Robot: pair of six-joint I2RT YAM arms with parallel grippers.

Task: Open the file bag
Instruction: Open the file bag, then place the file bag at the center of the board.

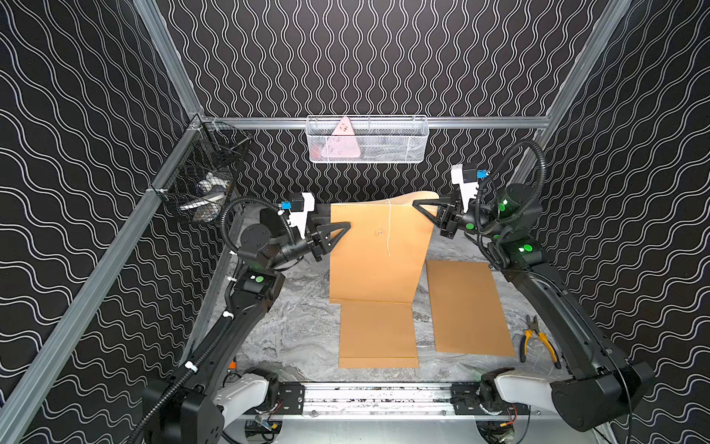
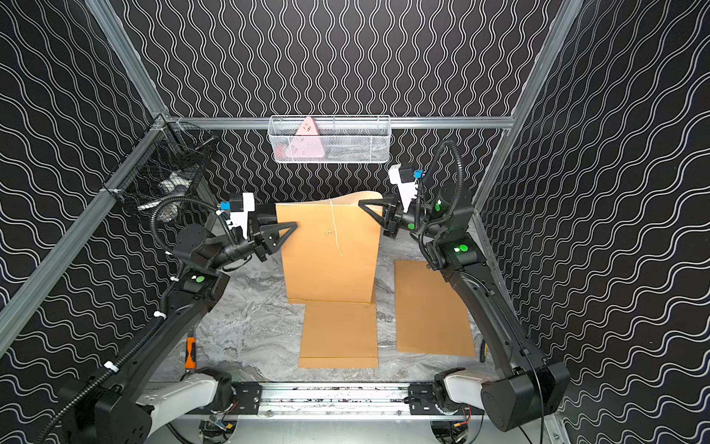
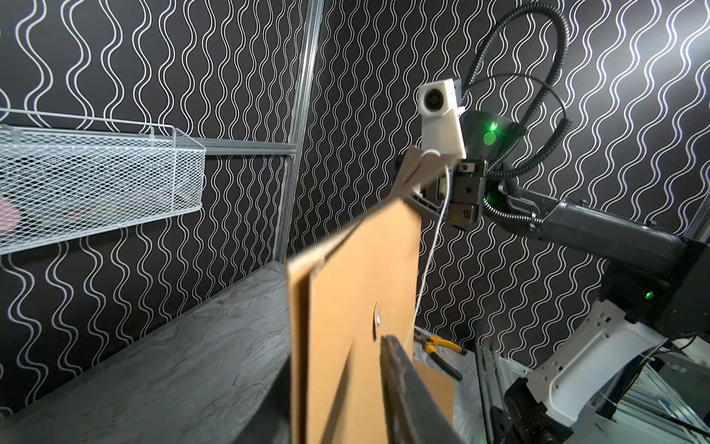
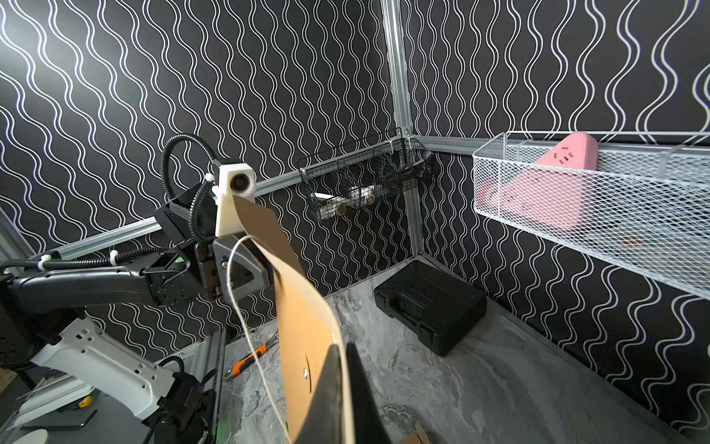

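So the bag was held upright above the table, dead centre, flap lifted. The right gripper was pinched tight on the flap's 1 o'clock corner. The left gripper sat at the bag's 9 o'clock edge, jaws narrowly apart around it. A white string dangled down the front.

Even overhead light, soft shadows — wrist views bowed, near edges blurred
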